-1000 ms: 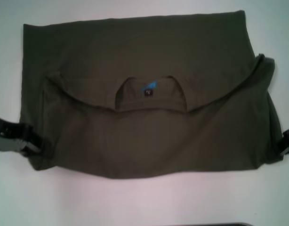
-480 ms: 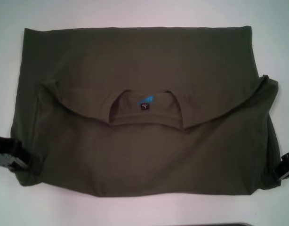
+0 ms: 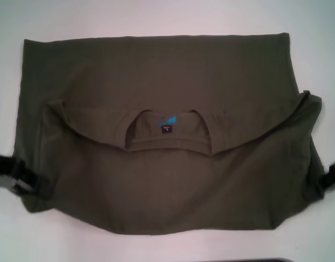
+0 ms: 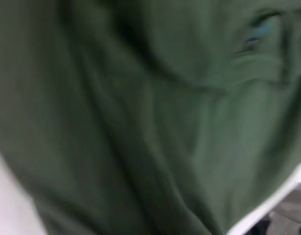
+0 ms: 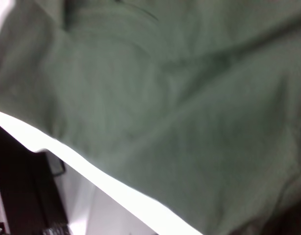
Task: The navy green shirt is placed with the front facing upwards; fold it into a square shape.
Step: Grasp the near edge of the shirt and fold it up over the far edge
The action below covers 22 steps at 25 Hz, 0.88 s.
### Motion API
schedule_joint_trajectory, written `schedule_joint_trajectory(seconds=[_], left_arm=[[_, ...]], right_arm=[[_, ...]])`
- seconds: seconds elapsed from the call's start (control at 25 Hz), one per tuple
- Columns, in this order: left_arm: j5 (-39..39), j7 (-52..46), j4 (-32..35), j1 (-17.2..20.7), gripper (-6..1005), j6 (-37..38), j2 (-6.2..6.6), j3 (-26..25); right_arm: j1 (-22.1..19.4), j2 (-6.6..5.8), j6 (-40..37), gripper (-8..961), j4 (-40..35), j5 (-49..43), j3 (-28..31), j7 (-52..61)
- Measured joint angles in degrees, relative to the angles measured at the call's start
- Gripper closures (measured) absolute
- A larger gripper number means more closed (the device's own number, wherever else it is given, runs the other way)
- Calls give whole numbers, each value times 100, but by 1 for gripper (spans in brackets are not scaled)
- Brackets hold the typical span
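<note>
The navy green shirt (image 3: pixel 167 136) lies spread across the white counter (image 3: pixel 167 16) and takes up most of the head view. Its collar end is folded over onto the body, so that the neckline opening sits near the middle of the garment, facing up. Inside that opening are a blue neck label (image 3: pixel 170 119) and, just beside it, a small black size tag (image 3: pixel 166 130). The folded layer forms a curved edge running from the neckline out toward both sides. The far edge of the shirt is straight and lies flat on the counter; the near edge sags in an uneven curve. The left pincer (image 3: pixel 17 183) is at the shirt's near left corner, touching the cloth where the fabric bunches against it. The right pincer (image 3: pixel 332 177) is at the near right corner, likewise against the bunched side edge. For both pincers the head view shows only dark parts at the cloth edge, but each is clamped on the shirt. The left wrist view is filled with green cloth (image 4: pixel 140 122) in soft folds, with the blue label blurred toward one corner and a strip of counter edge showing. The right wrist view shows creased cloth (image 5: pixel 180 98) over the bright counter edge (image 5: pixel 91 171), with dark surroundings beyond it.
</note>
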Motion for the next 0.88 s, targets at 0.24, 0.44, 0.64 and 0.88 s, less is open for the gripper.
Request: schedule_joint_trajectory(seconds=[0.24,0.44,0.64,0.88], left_arm=[[-313,-20,40,-445,906,-18,221,-352],[-248,-469,183,-955,906,-738,277,-344],[-174,-782,377,-1327,907,-1497,290,-302],[-1,-1265,661,-1555,907,-2648,261,-132]], right_arm=[[446,-436,-23,930,7,730,117,54],[878,-728,276,929,70,902,439,127],[1131,-842,843,929,177,878,530,232],[1116,-863,1673,929,152,868,552,415]])
